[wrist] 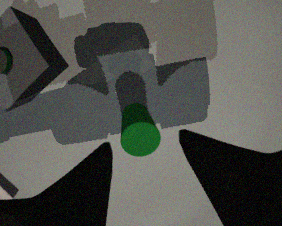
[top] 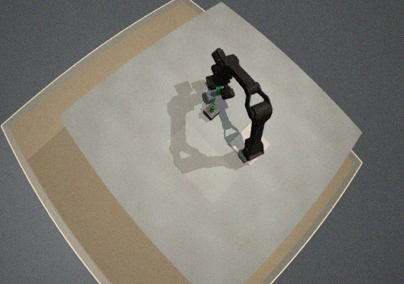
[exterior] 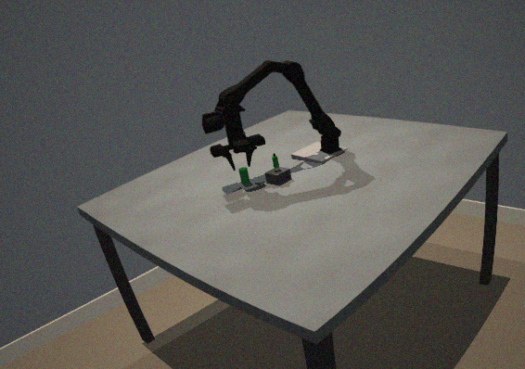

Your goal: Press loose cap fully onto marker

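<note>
Upright marker (exterior: 275,161) in holder block (exterior: 278,176); tool (exterior: 239,162) spread above loose cap (exterior: 243,175).

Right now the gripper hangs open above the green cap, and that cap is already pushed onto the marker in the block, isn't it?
Not quite. The gripper does hang open above the green cap, but the cap stands loose on the table, beside the holder block. The marker is uncapped, as the exterior view shows.
</note>
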### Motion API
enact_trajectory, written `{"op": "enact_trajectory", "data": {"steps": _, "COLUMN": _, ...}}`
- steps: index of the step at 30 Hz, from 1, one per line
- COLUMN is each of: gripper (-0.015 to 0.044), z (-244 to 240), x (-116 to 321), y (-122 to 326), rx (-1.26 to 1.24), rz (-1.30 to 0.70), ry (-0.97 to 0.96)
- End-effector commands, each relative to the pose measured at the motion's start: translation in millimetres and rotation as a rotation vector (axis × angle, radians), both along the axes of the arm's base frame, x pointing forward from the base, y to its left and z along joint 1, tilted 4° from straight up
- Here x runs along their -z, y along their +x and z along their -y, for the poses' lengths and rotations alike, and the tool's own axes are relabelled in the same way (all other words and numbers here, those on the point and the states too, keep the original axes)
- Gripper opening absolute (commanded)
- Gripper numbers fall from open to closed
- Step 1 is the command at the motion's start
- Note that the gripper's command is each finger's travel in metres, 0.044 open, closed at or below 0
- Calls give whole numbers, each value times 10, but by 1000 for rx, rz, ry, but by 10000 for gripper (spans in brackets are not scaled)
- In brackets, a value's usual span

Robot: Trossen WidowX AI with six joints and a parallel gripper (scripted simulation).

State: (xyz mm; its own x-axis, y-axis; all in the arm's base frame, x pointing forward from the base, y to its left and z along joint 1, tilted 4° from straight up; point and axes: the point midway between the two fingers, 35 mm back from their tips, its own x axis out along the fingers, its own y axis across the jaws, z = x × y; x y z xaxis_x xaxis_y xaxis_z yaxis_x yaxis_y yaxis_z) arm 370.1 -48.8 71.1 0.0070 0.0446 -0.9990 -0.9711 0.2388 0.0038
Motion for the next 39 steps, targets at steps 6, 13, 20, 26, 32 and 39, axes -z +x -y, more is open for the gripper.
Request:
{"op": "enact_trajectory", "data": {"steps": 6, "gripper": 250, "z": -14, "x": 204, "y": -19, "rx": 3, "rz": -19, "ry": 6}}
{"op": "enact_trajectory", "data": {"steps": 13, "gripper": 250, "z": -19, "x": 315, "y": -24, "rx": 3, "rz": -19, "ry": 6}}
{"op": "enact_trajectory", "data": {"steps": 20, "gripper": 250, "z": -22, "x": 385, "y": -30, "rx": 3, "rz": -19, "ry": 6}}
{"op": "enact_trajectory", "data": {"steps": 26, "gripper": 250, "z": -22, "x": 385, "y": -30, "rx": 3, "rz": -19, "ry": 6}}
{"op": "enact_trajectory", "data": {"steps": 32, "gripper": 131, "z": -24, "x": 385, "y": -29, "rx": 3, "rz": -19, "ry": 6}}
{"op": "enact_trajectory", "data": {"steps": 39, "gripper": 85, "z": -23, "x": 385, "y": -20, "rx": 3, "rz": -19, "ry": 6}}
